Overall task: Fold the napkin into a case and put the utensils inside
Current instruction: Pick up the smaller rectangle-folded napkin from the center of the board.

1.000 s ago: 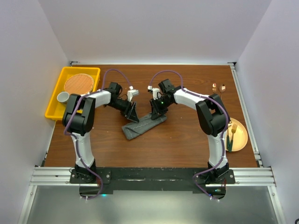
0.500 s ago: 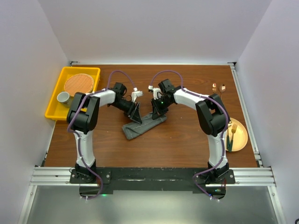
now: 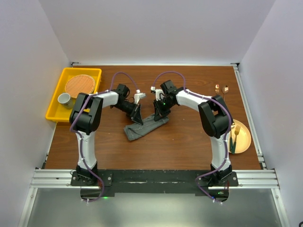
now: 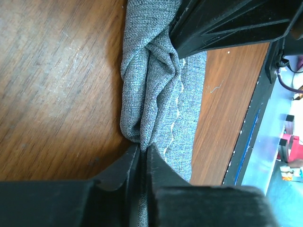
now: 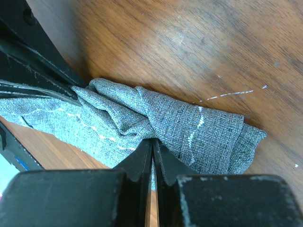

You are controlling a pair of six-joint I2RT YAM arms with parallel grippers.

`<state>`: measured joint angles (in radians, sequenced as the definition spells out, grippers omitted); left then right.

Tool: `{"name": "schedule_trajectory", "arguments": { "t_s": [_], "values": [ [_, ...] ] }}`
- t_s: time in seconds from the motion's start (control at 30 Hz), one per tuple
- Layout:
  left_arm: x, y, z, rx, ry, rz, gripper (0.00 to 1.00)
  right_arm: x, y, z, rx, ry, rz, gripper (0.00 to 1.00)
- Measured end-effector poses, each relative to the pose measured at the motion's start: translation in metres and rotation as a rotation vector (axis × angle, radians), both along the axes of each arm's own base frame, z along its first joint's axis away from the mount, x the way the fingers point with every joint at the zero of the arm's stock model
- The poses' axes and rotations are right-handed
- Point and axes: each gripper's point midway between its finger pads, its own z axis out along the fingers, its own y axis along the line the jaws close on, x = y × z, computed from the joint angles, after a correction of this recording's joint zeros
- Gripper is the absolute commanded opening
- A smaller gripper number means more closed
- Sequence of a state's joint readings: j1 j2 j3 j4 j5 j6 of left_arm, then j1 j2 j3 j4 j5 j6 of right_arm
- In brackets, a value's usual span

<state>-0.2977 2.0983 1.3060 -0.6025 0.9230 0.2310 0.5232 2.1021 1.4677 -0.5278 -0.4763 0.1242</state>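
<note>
From above, the napkin [image 3: 144, 127] lies bunched into a rumpled grey strip near the middle of the worktop [image 3: 180, 142], running aslant from near left to far right. Its far end shows past the right one of the two black end effectors, whose fingertips are too small there to read. Each wrist view cuts the cloth off at the frame edge, so its full outline does not show, and how many layers are gathered cannot be told. The utensils [image 3: 221, 89] are tiny; two copper heads lie near the far right edge of the worktop, well apart from the napkin, their handles hard to make out. More slim pieces lie on the round yellow plate [image 3: 241, 139] just beside the right arm. A yellow tray [image 3: 53, 113] holding a cup [image 3: 64, 98] and a woven disc [image 3: 79, 85] sits at the far left.

Both arms reach forward and bend inward, wrists tipped down, so the two meet over the cloth, just beside each other. The left end effector [image 4: 143, 149] has its fingers pinched almost together on a ridge of the napkin's folds, with cloth between them. The right end effector [image 5: 152, 142] is likewise squeezed to a thin slit on a puckered fold. In each wrist view the other arm's black fingers press on the same cloth close by.
</note>
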Motion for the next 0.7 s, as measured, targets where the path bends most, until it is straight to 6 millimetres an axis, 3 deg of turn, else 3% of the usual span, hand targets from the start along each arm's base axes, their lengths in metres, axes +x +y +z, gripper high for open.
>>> {"name": "schedule_trajectory", "arguments": {
  "t_s": [0.27, 0.53, 0.7],
  "values": [
    [0.001, 0.0, 0.001, 0.015, -0.018, -0.003, 0.0, -0.002, 0.003, 0.004, 0.023, 0.007, 0.01, 0.23],
    [0.011, 0.001, 0.004, 0.097, -0.167, -0.032, 0.0, -0.003, 0.008, 0.014, 0.051, 0.017, 0.029, 0.37],
    [0.019, 0.009, 0.006, 0.14, -0.258, -0.032, 0.0, -0.001, 0.007, 0.034, 0.091, 0.041, 0.025, 0.43]
  ]
}}
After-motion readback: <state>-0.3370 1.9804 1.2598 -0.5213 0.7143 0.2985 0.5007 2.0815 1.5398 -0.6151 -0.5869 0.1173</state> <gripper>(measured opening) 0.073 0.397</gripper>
